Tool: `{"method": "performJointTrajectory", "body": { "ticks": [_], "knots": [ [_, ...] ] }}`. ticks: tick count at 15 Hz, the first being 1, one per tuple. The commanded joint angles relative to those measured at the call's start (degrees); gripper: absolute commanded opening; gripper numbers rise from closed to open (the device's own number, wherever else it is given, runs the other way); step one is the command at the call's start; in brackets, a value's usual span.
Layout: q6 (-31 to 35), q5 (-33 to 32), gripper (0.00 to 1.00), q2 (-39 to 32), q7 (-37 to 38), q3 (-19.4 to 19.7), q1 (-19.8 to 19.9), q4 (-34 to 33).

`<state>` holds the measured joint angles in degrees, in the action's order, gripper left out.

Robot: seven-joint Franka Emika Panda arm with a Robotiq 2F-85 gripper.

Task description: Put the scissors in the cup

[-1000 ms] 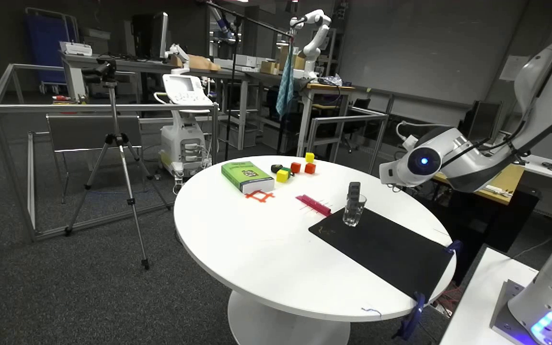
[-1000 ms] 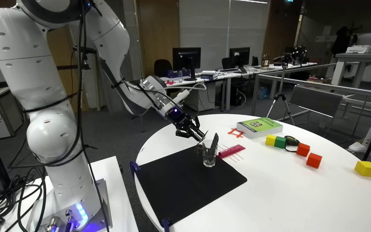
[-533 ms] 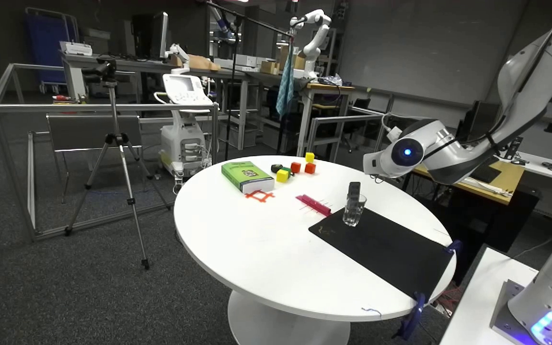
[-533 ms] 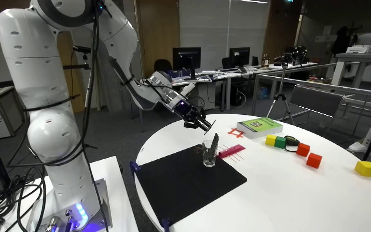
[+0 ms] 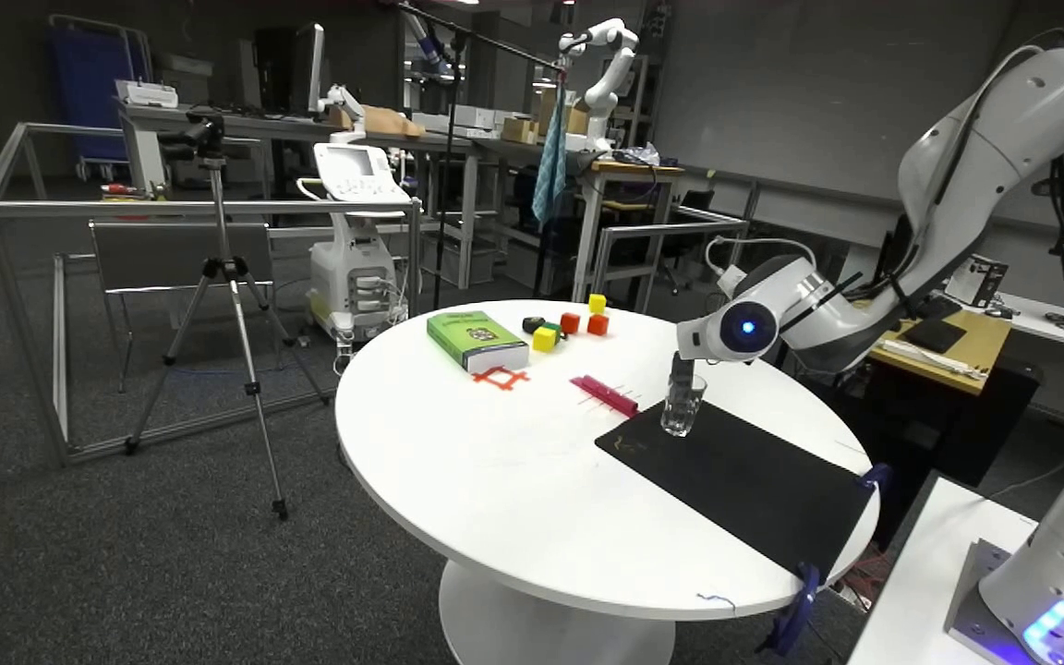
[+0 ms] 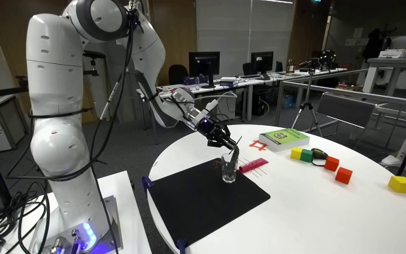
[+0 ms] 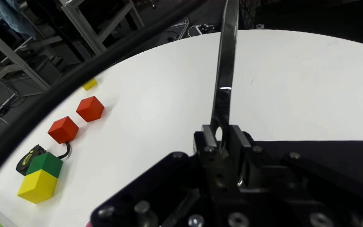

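Since the earlier frame, the robot arm (image 6: 53,81) has swung further over the round white table (image 5: 495,480). On that lies a black mat (image 6: 206,201). The gripper (image 7: 222,137) hangs near the top of the clear cup (image 6: 228,172), upright by the mat's edge, a dark flat object (image 6: 236,154) leaning inside. Pinched in the gripper are the scissors (image 7: 227,63); whether they touch the cup, I cannot tell.

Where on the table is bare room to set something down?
The white table is bare between the black mat, red blocks and lone yellow block; also between mat, orange frame and table edge. Crowded: at the cup, with end effector and scissors close, and around the book, green block and tape measure.
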<state>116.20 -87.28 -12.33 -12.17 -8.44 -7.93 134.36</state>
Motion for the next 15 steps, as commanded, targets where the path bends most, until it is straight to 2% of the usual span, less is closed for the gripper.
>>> {"method": "performJointTrajectory", "body": {
  "ticks": [1, 7, 15],
  "knots": [
    [-3.24, -1.97, 0.04, -3.02, 1.82, -0.45, -1.06, -2.16],
    [-3.81, -2.45, 0.04, -5.50, 1.91, -1.12, -2.05, -3.24],
    [-3.19, -6.21, 0.04, -8.44, 2.34, -0.89, -2.13, -5.46]
  ]
}}
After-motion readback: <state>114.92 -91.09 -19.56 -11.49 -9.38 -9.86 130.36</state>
